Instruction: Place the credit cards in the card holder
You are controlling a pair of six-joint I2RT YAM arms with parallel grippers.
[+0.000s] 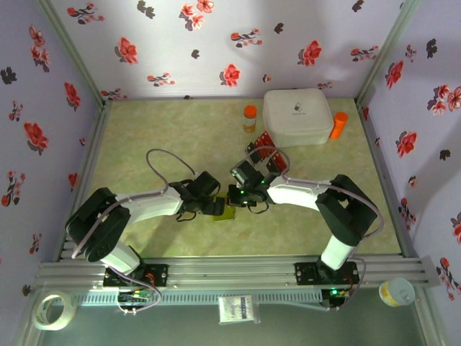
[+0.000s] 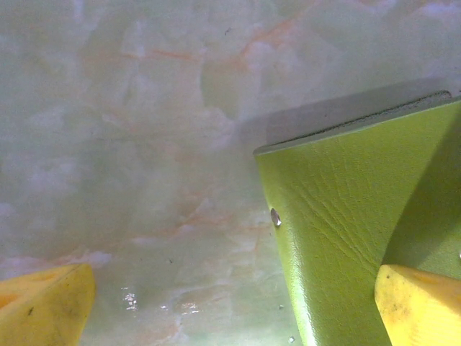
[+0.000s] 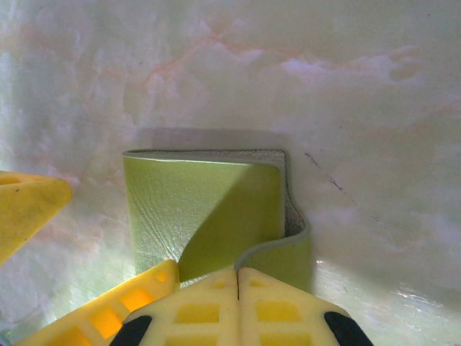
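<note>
Two arms meet at mid-tabletop (image 1: 158,137) over the olive-green card holder (image 3: 202,209), which lies flat between them. The right gripper (image 3: 238,277) has its jaws closed, apparently pinching the raised edge of the holder's cover, which curls up toward them. The left gripper (image 2: 230,310) stands with its jaws wide apart, one yellow fingertip (image 2: 418,303) over the holder's corner and the other over bare tabletop. The credit cards (image 1: 263,155), red and black, lie in a loose cluster behind the right arm, near the white box (image 1: 297,115) and apart from the holder. The risk from here is that the thin cover slips from the pinch and falls shut. A pull could also drag the whole holder, since only one fingertip is placed to pin it. With the wrists so close, a careless move could knock them together.
</note>
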